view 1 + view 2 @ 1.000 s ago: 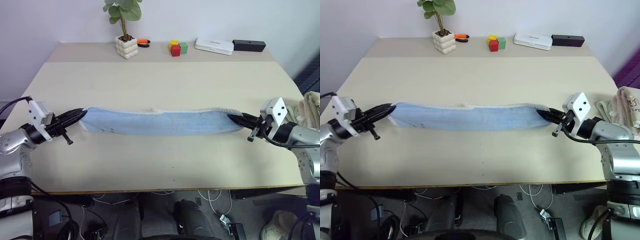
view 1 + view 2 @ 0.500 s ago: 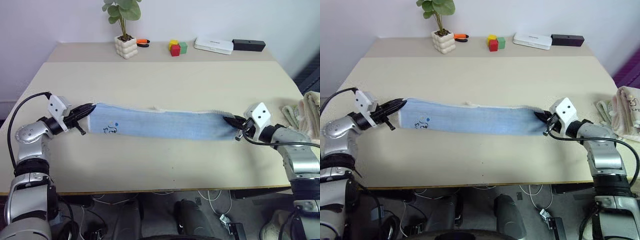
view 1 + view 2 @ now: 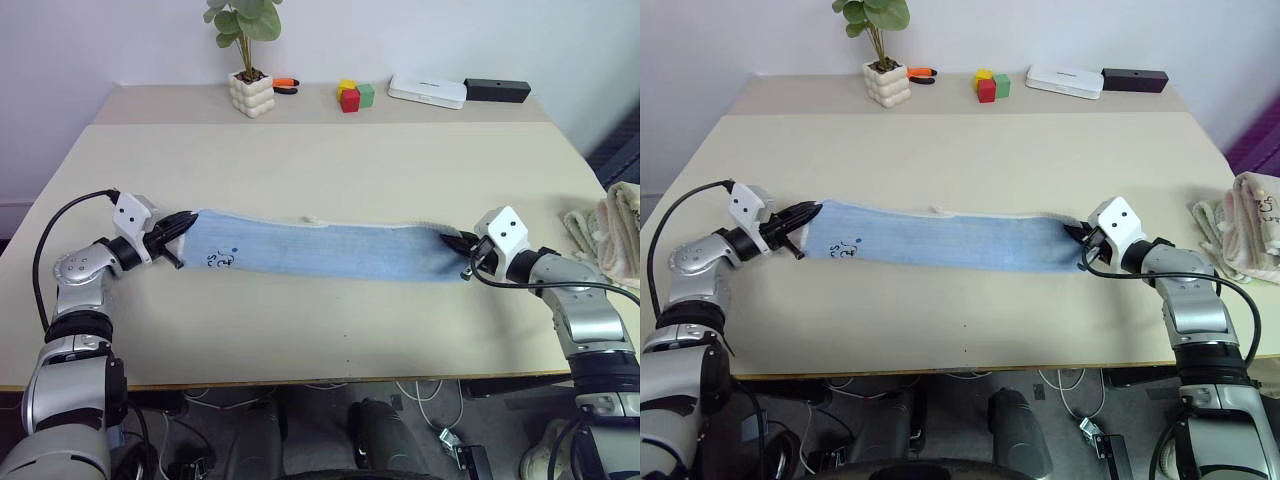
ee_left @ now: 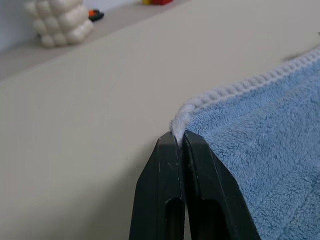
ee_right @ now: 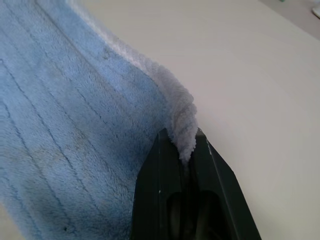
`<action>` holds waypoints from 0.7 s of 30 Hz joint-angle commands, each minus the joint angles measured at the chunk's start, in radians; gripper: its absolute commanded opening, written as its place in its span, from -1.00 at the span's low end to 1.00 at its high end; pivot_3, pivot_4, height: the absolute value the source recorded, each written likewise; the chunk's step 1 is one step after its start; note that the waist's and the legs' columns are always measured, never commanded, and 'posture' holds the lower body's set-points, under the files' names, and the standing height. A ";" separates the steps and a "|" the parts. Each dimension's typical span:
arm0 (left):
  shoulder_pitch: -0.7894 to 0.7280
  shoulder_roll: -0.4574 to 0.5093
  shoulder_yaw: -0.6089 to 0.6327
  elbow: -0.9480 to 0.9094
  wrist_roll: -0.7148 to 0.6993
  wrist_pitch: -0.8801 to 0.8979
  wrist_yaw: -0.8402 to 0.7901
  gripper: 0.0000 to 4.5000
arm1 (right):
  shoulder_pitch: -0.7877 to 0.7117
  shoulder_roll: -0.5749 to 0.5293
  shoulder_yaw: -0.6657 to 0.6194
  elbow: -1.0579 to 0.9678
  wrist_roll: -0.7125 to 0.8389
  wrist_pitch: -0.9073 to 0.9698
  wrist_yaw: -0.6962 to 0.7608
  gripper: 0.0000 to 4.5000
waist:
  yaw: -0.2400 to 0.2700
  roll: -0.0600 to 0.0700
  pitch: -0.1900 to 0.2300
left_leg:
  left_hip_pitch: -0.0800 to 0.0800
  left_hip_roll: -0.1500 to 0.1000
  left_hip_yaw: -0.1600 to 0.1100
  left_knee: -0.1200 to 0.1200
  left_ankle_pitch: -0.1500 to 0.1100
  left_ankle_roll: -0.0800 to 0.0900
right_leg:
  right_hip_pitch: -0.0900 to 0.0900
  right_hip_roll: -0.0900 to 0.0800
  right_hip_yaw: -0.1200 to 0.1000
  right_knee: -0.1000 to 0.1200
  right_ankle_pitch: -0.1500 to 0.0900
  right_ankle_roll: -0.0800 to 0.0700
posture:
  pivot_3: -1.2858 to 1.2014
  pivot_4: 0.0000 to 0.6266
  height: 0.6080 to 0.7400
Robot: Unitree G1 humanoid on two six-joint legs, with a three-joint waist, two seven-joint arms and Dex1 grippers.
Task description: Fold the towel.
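the left gripper (image 3: 183, 222) has its jaws pinched together on the pale-edged corner of the towel (image 3: 330, 250), which stretches as a long, narrow light blue band across the near half of the table (image 3: 330, 160), its small dark print near the left end and a white loop on its far edge. at the other end the right gripper (image 3: 452, 241) is clamped on the opposite corner. along the table's far edge stand a potted plant (image 3: 250, 70), coloured blocks (image 3: 353, 96), a white box (image 3: 428, 92) and a black box (image 3: 497, 91).
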 commanded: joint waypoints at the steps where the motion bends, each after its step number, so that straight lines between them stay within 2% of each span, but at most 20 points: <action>1: -0.034 0.011 0.016 0.009 -0.018 0.076 -0.009 -0.56 | -0.008 0.002 -0.012 -0.017 0.031 0.043 0.018 -0.59 | 0.000 0.000 0.000 | 0.000 0.000 0.000 0.000 0.000 0.000 | 0.000 0.000 0.000 0.000 0.000 0.000 | 0.03 -0.52 1.00; 8: -0.030 0.024 0.007 0.005 0.011 0.040 0.028 0.97 | -0.007 -0.005 -0.024 -0.029 0.025 0.057 0.006 0.91 | 0.000 0.000 0.000 | 0.000 0.000 0.000 0.000 0.000 0.000 | 0.000 0.000 0.000 0.000 0.000 0.000 | 0.03 -0.52 1.00; 12: -0.035 0.047 0.029 0.007 -0.010 0.093 0.017 0.99 | -0.009 -0.025 -0.035 -0.048 0.022 0.079 -0.002 0.96 | -0.001 0.000 0.000 | 0.000 0.000 0.000 0.000 0.000 0.000 | 0.000 0.000 0.000 0.000 0.000 0.000 | 0.03 -0.52 1.00; 13: -0.039 0.053 0.049 0.003 -0.032 0.122 0.015 0.86 | -0.015 -0.023 -0.052 -0.061 0.037 0.076 -0.006 0.99 | -0.001 0.000 0.000 | 0.000 0.000 0.000 0.000 0.000 0.000 | 0.000 0.000 0.000 0.000 0.000 0.000 | 0.03 -0.52 1.00; 15: -0.045 0.061 0.080 -0.014 -0.067 0.162 0.020 0.58 | -0.040 -0.009 -0.092 -0.085 0.081 0.103 -0.026 0.73 | -0.001 0.000 0.000 | 0.000 0.000 0.000 0.000 0.000 0.000 | 0.000 0.000 0.000 0.000 0.000 0.000 | 0.03 -0.52 1.00; 16: -0.048 0.062 0.092 -0.027 -0.076 0.170 0.036 0.36 | -0.049 -0.005 -0.100 -0.101 0.092 0.103 -0.031 0.60 | -0.001 0.000 0.000 | 0.000 0.000 0.000 0.000 0.000 0.000 | 0.000 0.000 0.000 0.000 0.000 0.000 | 0.03 -0.52 1.00; 19: -0.054 0.044 0.114 -0.102 -0.100 0.201 0.088 -0.28 | -0.084 0.026 -0.113 -0.154 0.111 0.123 -0.081 -0.03 | -0.001 0.000 0.000 | 0.000 0.000 0.000 0.000 0.000 0.000 | 0.000 0.000 0.000 0.000 0.000 0.000 | 0.03 -0.52 1.00; 21: -0.050 0.018 0.121 -0.195 -0.129 0.257 0.116 -0.78 | -0.110 0.057 -0.109 -0.183 0.101 0.130 -0.133 -0.52 | 0.001 0.000 0.000 | 0.000 0.000 0.000 0.000 0.000 0.000 | 0.000 0.000 0.000 0.000 0.000 0.000 | 0.03 -0.52 1.00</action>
